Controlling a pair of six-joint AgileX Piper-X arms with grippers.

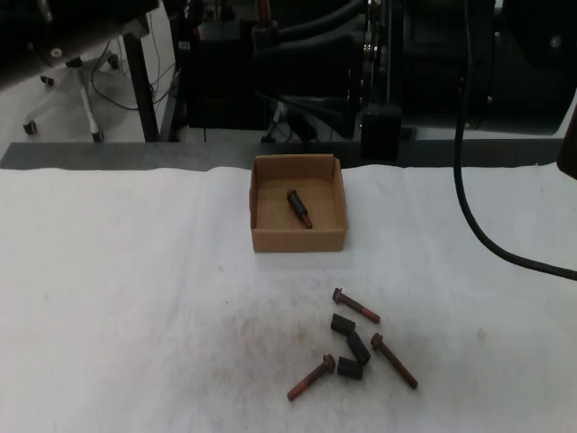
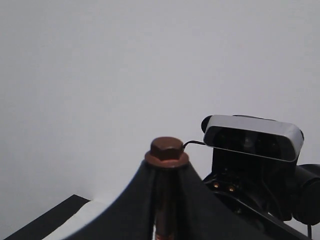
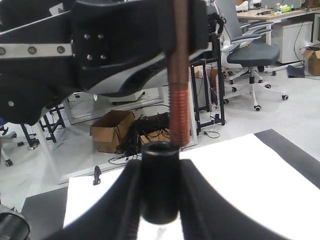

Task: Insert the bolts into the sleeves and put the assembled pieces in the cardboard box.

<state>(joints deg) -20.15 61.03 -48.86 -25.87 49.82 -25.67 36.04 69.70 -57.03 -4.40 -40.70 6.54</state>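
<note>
Bolt: clamped in left end effector, threaded end just beside sleeve mouth.
Sleeve: clamped in right end effector.

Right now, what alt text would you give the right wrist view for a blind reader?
The right gripper holds a black sleeve upright, and a rusty bolt, held by the left gripper, hangs with its threaded tip at the sleeve's mouth, not yet inside. Behind lie the white bench and office chairs.

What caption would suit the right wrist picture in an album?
Right gripper holds a black sleeve upright; the left gripper holds a bolt, threaded tip near the sleeve's open top.
</note>
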